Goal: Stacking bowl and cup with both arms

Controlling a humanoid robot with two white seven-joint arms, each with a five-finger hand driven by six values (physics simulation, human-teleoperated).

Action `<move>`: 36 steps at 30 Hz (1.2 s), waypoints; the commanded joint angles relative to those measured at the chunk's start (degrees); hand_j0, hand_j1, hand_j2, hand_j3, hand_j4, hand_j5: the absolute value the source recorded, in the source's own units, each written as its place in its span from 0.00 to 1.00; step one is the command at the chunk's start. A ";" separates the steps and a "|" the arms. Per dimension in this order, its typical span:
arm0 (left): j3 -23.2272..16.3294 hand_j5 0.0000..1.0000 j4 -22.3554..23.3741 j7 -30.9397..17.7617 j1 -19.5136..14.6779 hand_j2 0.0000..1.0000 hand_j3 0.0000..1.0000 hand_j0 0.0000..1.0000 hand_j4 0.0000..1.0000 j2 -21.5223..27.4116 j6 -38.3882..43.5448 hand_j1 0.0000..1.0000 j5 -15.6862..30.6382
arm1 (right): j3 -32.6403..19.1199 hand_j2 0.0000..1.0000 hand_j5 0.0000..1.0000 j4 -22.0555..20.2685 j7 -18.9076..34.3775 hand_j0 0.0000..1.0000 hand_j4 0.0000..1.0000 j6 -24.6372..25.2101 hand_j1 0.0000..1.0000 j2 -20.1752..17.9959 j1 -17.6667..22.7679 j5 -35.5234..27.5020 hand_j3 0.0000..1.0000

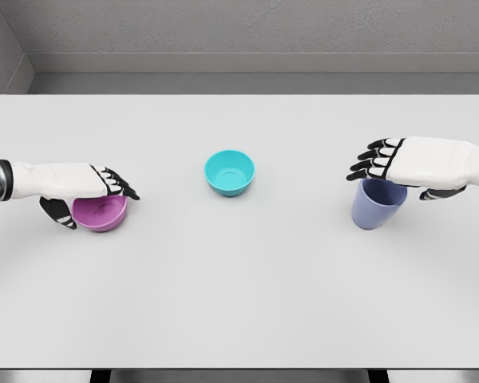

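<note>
The fingers (120,183) of the left hand (80,191) reach across the pink bowl (100,214) while the thumb curls under its near-left side; part of the rim is hidden. The right hand (411,163) hovers over the blue cup (377,204), fingers apart, covering its rim. The teal bowl (230,172) stands upright, mouth up, on the white table (239,303) between them. No writing is seen.

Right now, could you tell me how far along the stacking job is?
Nothing is stacked yet. The left hand is over the pink bowl, the right hand over the blue cup; whether either grips is unclear. The teal bowl sits empty between them. All stacking remains.
</note>
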 commanded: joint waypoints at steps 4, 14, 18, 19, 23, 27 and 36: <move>-0.02 1.00 0.15 0.02 0.09 1.00 1.00 1.00 1.00 -0.84 0.12 1.00 -0.85 | -0.02 1.00 1.00 0.00 -0.02 1.00 1.00 0.15 1.00 -0.07 0.00 -0.22 1.00; -0.02 1.00 0.33 0.02 0.26 1.00 1.00 1.00 1.00 -1.19 0.12 1.00 -1.29 | -0.02 1.00 1.00 0.17 -0.02 1.00 1.00 0.15 1.00 -0.15 0.00 -0.22 1.00; -0.02 1.00 0.33 0.02 0.26 1.00 1.00 1.00 1.00 -1.19 0.12 1.00 -1.29 | -0.02 1.00 1.00 0.17 -0.02 1.00 1.00 0.15 1.00 -0.15 -0.09 -0.22 1.00; -0.02 0.99 0.33 0.02 0.26 0.99 0.99 0.99 0.99 -1.19 0.12 0.99 -1.38 | -0.02 1.00 1.00 0.17 -0.02 1.00 1.00 0.15 1.00 -0.07 -0.09 -0.22 1.00; -0.02 0.71 0.33 -0.16 0.35 0.71 0.71 0.71 0.71 -1.19 0.12 0.71 -1.47 | -0.02 1.00 1.00 0.35 -0.02 1.00 1.00 0.15 1.00 -0.07 0.00 -0.22 1.00; -0.02 0.57 0.24 -0.77 0.35 0.57 0.57 0.57 0.57 -1.80 0.12 0.57 -2.17 | -0.02 1.00 1.00 0.44 -0.02 1.00 1.00 0.15 1.00 -0.07 0.09 -0.13 1.00; -0.02 0.51 0.15 -0.77 -0.18 0.51 0.51 0.51 0.51 -2.16 0.12 0.51 -2.08 | 0.07 1.00 1.00 0.52 -0.02 1.00 1.00 0.15 1.00 0.02 0.18 -0.04 1.00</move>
